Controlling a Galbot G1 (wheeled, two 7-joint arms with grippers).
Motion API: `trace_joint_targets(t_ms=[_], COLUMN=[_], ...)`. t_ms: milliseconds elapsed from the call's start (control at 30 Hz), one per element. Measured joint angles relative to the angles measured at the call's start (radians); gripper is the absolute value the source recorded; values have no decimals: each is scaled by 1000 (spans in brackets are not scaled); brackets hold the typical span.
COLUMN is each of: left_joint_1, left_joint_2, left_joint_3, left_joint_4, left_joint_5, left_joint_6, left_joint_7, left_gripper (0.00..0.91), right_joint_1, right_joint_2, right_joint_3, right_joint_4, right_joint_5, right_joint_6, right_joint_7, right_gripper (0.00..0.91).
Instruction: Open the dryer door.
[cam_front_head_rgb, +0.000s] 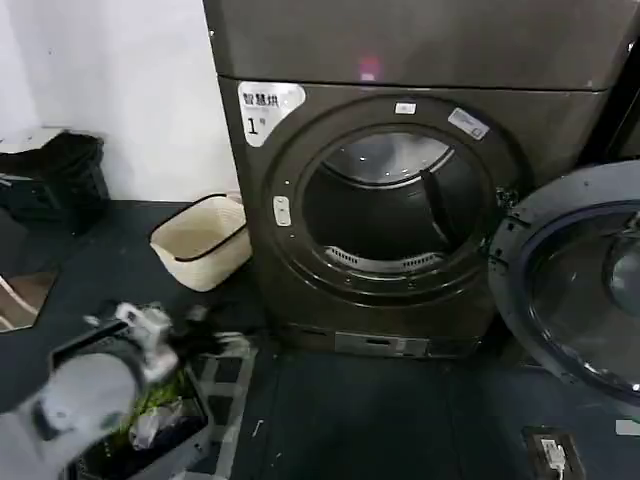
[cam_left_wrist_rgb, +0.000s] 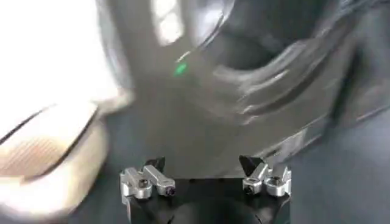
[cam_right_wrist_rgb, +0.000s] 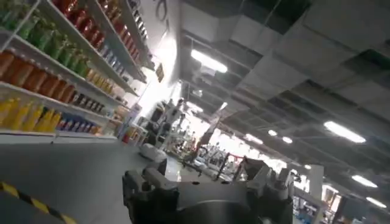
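The dryer, dark grey-bronze with a white "1" label, stands in the middle of the head view. Its round drum opening is uncovered. The dryer door is swung wide open to the right, its grey inner side and glass facing me. My left gripper is low at the left, well short of the machine. In the left wrist view the left gripper is open and holds nothing, with the dryer blurred ahead. The right gripper is open and points at store shelves and ceiling lights.
A beige basket sits on the floor left of the machine, also seen as the basket. A black bin stands by the white wall. A grey crate with items lies under my left arm. A floor socket is below the door.
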Motion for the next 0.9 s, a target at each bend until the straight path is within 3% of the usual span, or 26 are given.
trace_joint_targets(t_ms=[167,467,600,900], left_joint_1=[65,151,170,183], left_joint_2=[105,212,232,257], left_joint_3=[-120,-284,-321,-373], left_joint_4=[39,166,230,356], left_joint_5=[-249,-643,-774,-1148], left_joint_6=[82,82,82,81], left_joint_7=[-117,-313,-378,-622], left_gripper=[907,907,907,907], right_joint_1=[4,11,16,21], right_joint_2=[-6,-1,-2,0], right_joint_3=[-4,-19,-22,-23], right_joint_4=[-2,-11,-20,-27], right_joint_5=[28,43,46,48], right_joint_6=[4,31,41,56], right_joint_7=[-7,-18,-24,-30], right_gripper=[907,907,907,907])
